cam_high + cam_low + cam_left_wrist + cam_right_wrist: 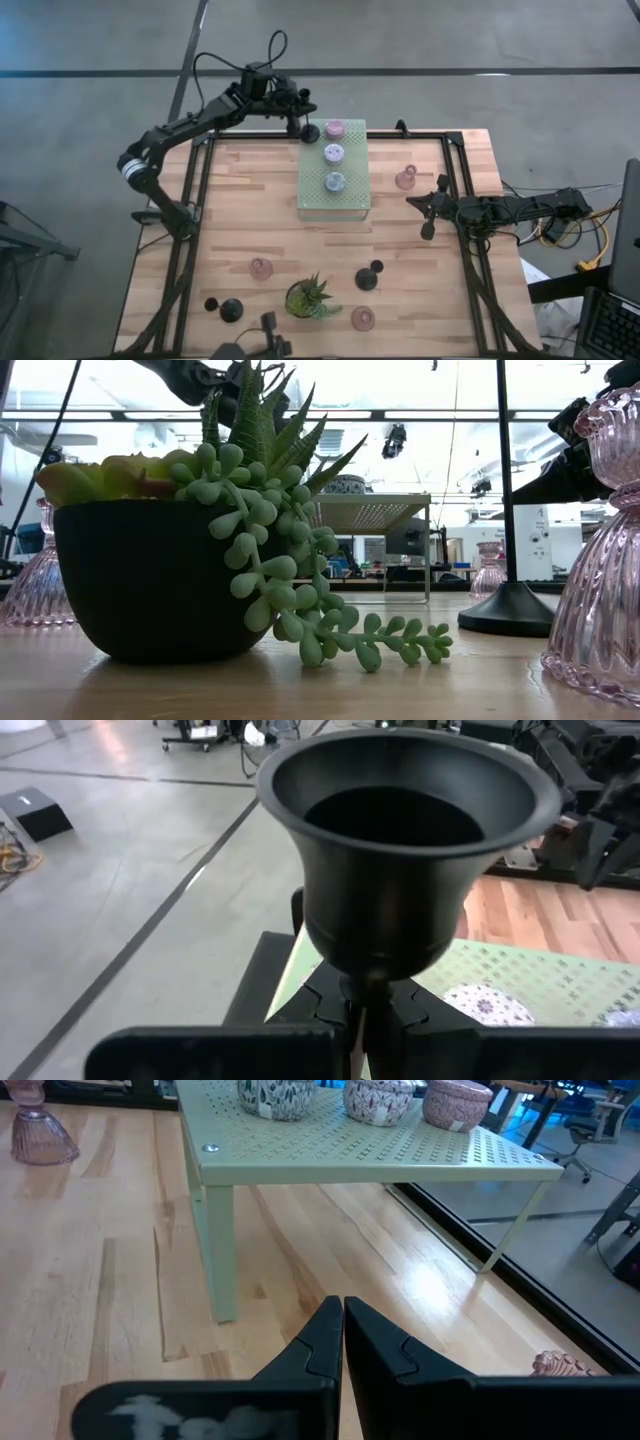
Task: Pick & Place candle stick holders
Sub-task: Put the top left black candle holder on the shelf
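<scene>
Only wrist-side, left tool [360,1020] pinching black holder [400,840], overhead hides grip

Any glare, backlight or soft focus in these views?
Low view: bright ceiling backlight, dark plant pot in shadow, pink holder at the edge cropped. Right wrist view: sheen on the table. Left wrist view: black holder fills the frame, slightly soft.
</scene>
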Controlling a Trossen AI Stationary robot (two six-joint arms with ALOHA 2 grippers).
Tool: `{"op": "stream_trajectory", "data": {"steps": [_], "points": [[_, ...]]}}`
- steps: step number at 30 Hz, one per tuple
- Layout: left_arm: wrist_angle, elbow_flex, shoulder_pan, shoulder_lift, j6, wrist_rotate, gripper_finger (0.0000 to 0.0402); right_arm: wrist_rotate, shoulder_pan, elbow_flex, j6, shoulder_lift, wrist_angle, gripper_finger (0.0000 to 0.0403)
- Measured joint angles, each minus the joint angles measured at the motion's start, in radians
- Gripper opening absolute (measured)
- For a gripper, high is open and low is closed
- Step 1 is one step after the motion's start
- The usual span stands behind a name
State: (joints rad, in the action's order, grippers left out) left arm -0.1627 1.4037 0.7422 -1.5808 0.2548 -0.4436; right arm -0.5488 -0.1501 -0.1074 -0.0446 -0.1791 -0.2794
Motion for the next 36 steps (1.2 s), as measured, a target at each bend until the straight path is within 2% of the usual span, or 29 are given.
{"op": "stream_trajectory", "data": {"steps": [20,27,36], "points": [[0.063,-0.001,0.000,-0.063,-0.019,-0.012,0.0011,0.000,0.000,0.000,0.000,0.000,0.000,0.0009],[0.083,-0.001,0.002,-0.065,-0.016,-0.011,0.0054,0.000,0.000,0.000,0.000,0.000,0.000,0.0008],[0.087,-0.001,0.002,-0.065,-0.014,-0.003,0.0073,0.000,0.000,0.000,0.000,0.000,0.000,0.0008]]}}
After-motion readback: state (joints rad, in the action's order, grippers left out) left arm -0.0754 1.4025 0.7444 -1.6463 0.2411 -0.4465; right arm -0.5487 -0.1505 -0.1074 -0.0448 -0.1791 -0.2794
